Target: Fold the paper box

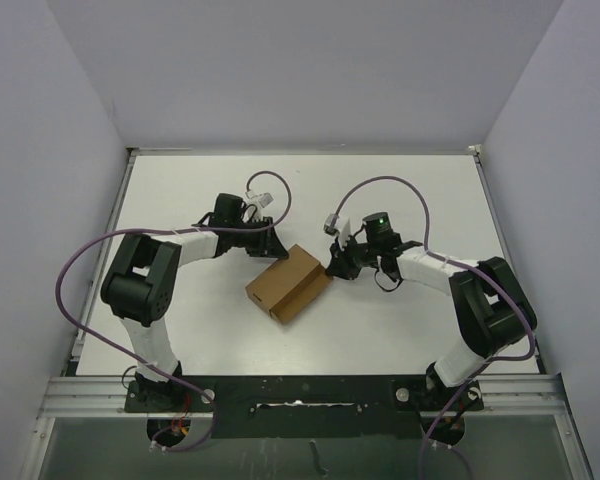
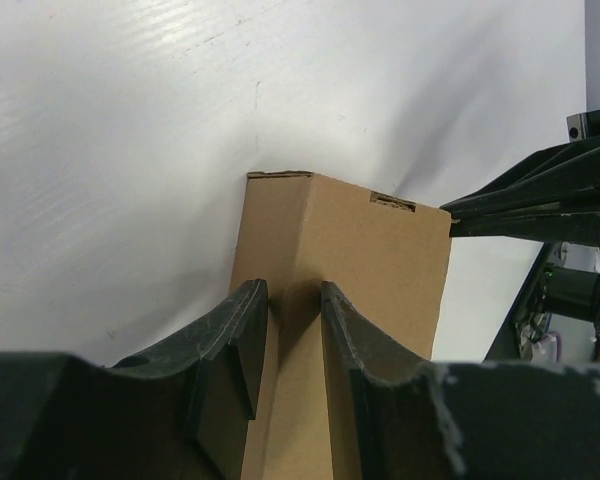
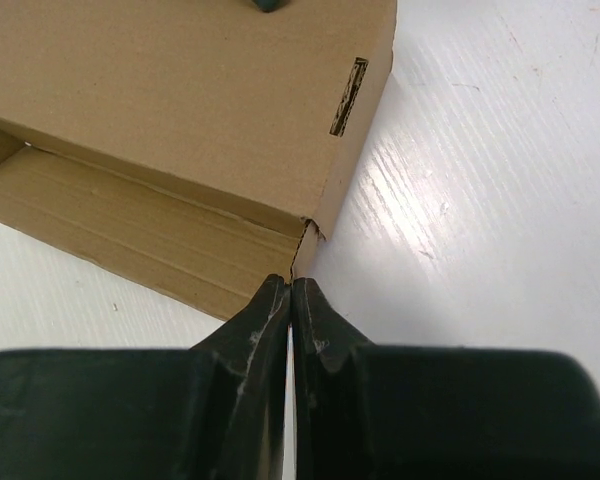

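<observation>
The paper box (image 1: 289,283) is plain brown cardboard and lies folded into a rectangular shape at the table's middle. My left gripper (image 1: 271,247) is at its far left corner. In the left wrist view its jaws (image 2: 285,335) stand a little apart and straddle a long edge of the box (image 2: 360,260). My right gripper (image 1: 332,268) is at the box's right corner. In the right wrist view its jaws (image 3: 291,290) are shut, with the tips touching the corner where a side flap meets the slotted top panel (image 3: 180,90).
The white table (image 1: 400,190) is walled in by pale panels on three sides. The right arm's fingers (image 2: 540,205) show at the right of the left wrist view. A small dark teal tip (image 3: 268,4) shows at the box's far edge. A purple cable (image 1: 80,270) loops at the left.
</observation>
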Controlling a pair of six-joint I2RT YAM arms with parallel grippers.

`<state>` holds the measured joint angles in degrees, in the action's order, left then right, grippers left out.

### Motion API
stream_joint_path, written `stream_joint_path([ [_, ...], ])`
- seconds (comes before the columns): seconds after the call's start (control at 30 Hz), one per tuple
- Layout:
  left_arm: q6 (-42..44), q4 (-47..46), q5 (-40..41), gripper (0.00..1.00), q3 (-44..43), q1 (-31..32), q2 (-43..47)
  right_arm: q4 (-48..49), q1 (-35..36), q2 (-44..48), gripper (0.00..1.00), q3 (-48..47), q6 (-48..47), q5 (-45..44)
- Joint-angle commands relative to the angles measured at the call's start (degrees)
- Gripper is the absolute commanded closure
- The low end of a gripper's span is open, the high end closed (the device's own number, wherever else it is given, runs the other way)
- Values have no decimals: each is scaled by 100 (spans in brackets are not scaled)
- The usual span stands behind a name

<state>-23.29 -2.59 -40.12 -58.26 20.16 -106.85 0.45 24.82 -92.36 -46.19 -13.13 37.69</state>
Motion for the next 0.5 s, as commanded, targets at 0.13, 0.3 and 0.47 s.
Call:
stream_joint_path([
  [0.13, 606, 286, -65, 74, -247, 278, -289, -260, 82, 41, 100, -600, -26, -239],
  [0.3, 761, 405, -227, 74, -390, 459, -379, -464, 92, -149, 100, -886, 60, -420],
  [0.47, 730, 413, -253, 73, -449, 554, -399, -745, 148, -360, 100, -1181, 115, -473],
])
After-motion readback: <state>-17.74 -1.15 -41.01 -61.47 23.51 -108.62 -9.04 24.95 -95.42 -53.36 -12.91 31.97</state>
